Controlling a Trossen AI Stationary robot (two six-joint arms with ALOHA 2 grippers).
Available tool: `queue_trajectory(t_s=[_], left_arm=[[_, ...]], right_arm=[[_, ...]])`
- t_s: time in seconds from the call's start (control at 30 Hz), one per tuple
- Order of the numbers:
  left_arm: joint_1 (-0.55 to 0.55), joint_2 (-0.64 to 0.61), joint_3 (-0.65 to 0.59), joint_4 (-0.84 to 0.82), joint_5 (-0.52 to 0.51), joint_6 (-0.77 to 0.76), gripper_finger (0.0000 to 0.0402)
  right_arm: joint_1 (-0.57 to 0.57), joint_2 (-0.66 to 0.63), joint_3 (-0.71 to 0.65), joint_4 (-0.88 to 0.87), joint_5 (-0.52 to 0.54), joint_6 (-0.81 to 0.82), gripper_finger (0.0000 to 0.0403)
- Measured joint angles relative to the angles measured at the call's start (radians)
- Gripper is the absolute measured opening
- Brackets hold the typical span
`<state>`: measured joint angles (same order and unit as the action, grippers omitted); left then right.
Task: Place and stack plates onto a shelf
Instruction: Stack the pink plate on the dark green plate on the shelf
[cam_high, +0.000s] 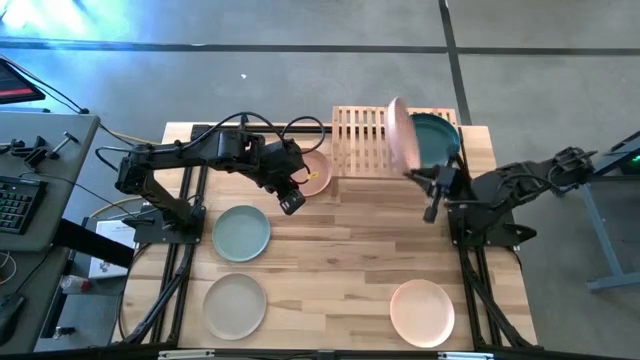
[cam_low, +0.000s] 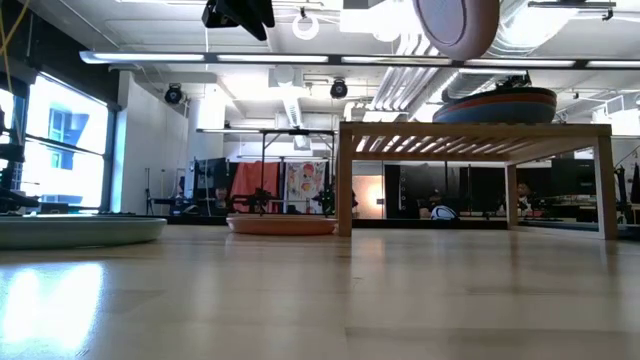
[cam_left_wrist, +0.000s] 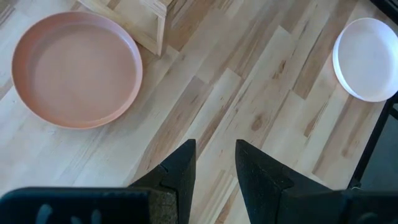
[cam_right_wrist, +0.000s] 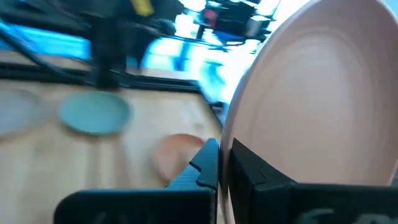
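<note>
On the table's (cam_high: 340, 260) left part lie a sage plate (cam_high: 241, 232) and, nearer the front edge, a beige plate (cam_high: 235, 305), both flat and apart from each other. The left gripper (cam_high: 292, 197) hangs above bare wood just right of the sage plate and beside the peach plate (cam_high: 315, 174); in its wrist view its fingers (cam_left_wrist: 180, 174) stand spread with nothing between them, and the peach plate (cam_left_wrist: 76, 68) lies flat just ahead, near a shelf leg (cam_left_wrist: 152, 25). The peach plate rests on the table against the shelf's left front corner, not on the slats.

The shelf (cam_high: 362, 140) stands at the table's back edge, right of centre. Its left half shows bare slats. On its right half sits a stack topped by a dark teal plate (cam_high: 436, 138); the low view shows a red-orange rim under the teal one (cam_low: 497, 105).

The right gripper (cam_high: 420, 168) is at the shelf's front edge, pinching a pink plate (cam_high: 401, 135) by its rim. That plate stands on edge, tilted, lifted above the slats between the bare half and the stack; in the low view it hangs clear above the shelf top (cam_low: 456, 25). In the right wrist view the fingers (cam_right_wrist: 245, 168) are pressed on the rim.

A cream-pink plate (cam_high: 421, 312) lies flat at the table's front right.
</note>
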<state>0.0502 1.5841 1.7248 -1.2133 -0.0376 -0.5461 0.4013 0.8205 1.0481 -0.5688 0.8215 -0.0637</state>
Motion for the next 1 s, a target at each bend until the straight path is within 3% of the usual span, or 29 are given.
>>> queue_trajectory(t_s=[0.17,0.33,0.77,1.0], left_arm=[[0.000,0.000,0.000,0.000,0.000,0.000,0.0102],[0.000,0.000,0.000,0.000,0.000,0.000,0.0102],[0.002,0.000,0.000,0.000,-0.001,0.000,0.0102],[0.002,0.000,0.000,0.000,-0.001,0.000,0.0102]], right_arm=[[-0.091,-0.011,0.000,-0.086,0.089,-0.119,0.0000],[-0.201,-0.009,0.000,-0.188,0.083,-0.128,0.0000],[-0.419,0.005,0.000,-0.449,-0.140,-0.156,0.0000],[-0.492,0.013,0.000,-0.510,-0.196,-0.211,0.0000]])
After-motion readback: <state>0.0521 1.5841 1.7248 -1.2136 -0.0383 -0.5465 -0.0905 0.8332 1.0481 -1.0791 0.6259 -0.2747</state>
